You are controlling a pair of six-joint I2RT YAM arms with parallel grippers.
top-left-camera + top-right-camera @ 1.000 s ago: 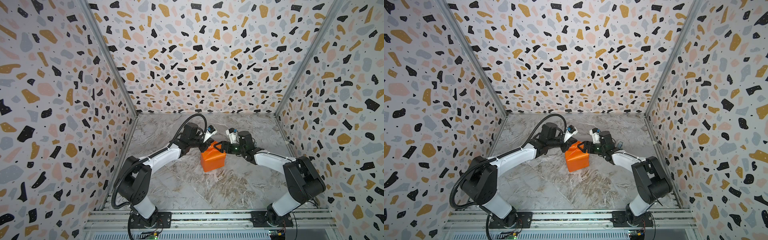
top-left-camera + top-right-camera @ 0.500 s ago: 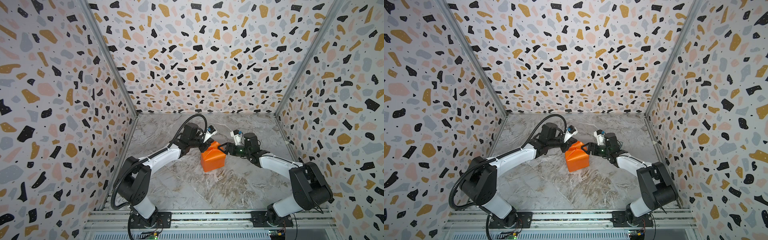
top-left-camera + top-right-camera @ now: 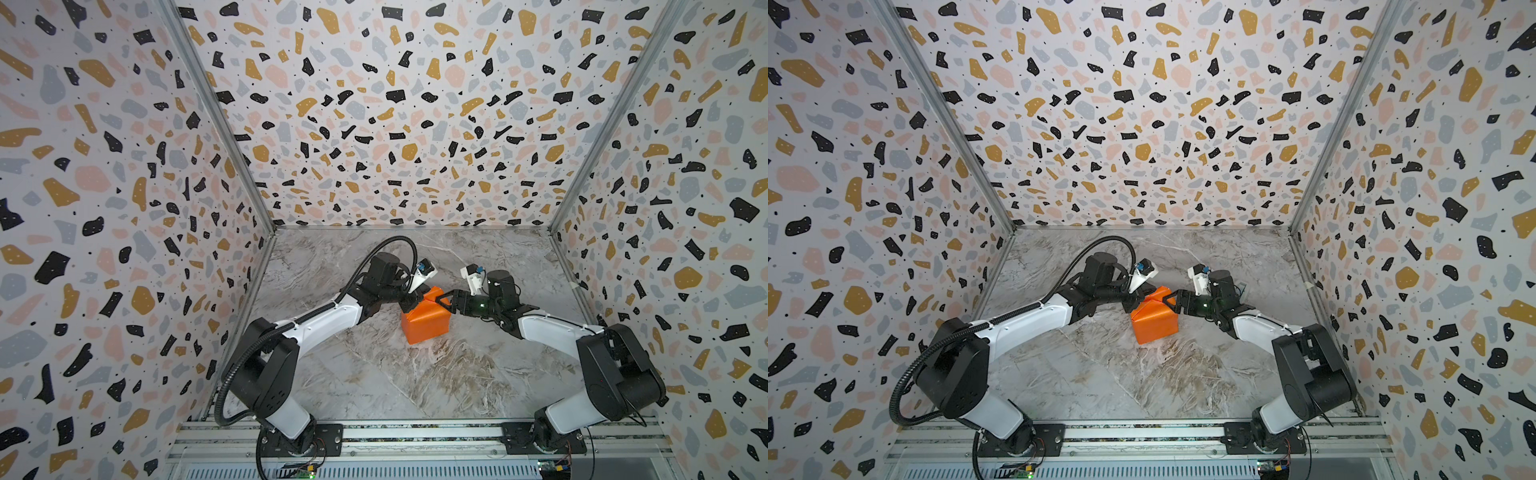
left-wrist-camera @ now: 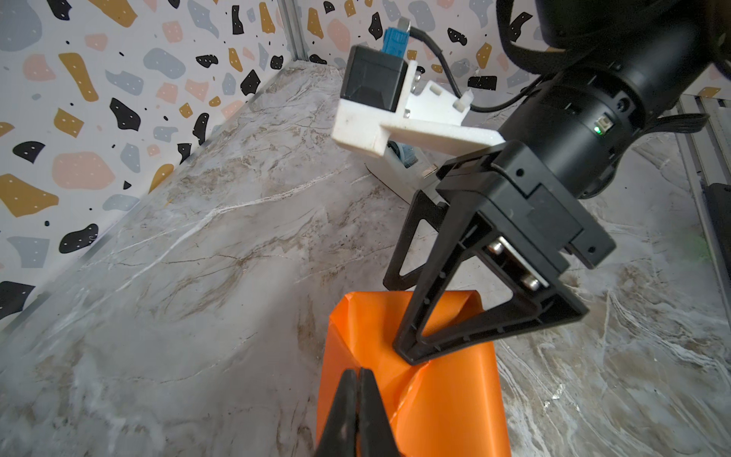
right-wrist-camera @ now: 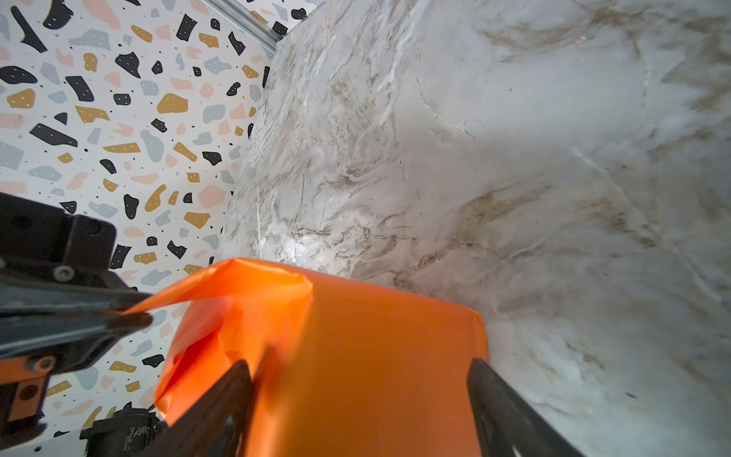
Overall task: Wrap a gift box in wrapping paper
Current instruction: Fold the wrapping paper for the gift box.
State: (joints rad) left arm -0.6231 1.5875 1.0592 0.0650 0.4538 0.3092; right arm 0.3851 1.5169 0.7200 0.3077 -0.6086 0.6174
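The wrapping paper (image 3: 426,322) (image 3: 1154,322) shows its bright orange face, folded into a boxy parcel on the marble table (image 3: 374,374). The gift box is hidden inside it. My left gripper (image 3: 410,300) (image 3: 1133,302) (image 4: 358,374) is shut on a loose paper flap at the parcel's far left end; the right wrist view shows that flap's tip running into the left gripper (image 5: 134,314). My right gripper (image 3: 444,299) (image 3: 1171,301) (image 5: 358,372) is open wide over the parcel's far right edge. In the left wrist view one of its fingertips (image 4: 411,352) rests on the paper.
Terrazzo-patterned walls (image 3: 374,124) close in the table on three sides. An aluminium rail (image 3: 415,432) with both arm bases runs along the front edge. Bare marble lies in front of the parcel and behind it.
The right arm's wrist has drawn back a little to the right while its open gripper stays at the parcel's edge. The left arm and the parcel have hardly moved.
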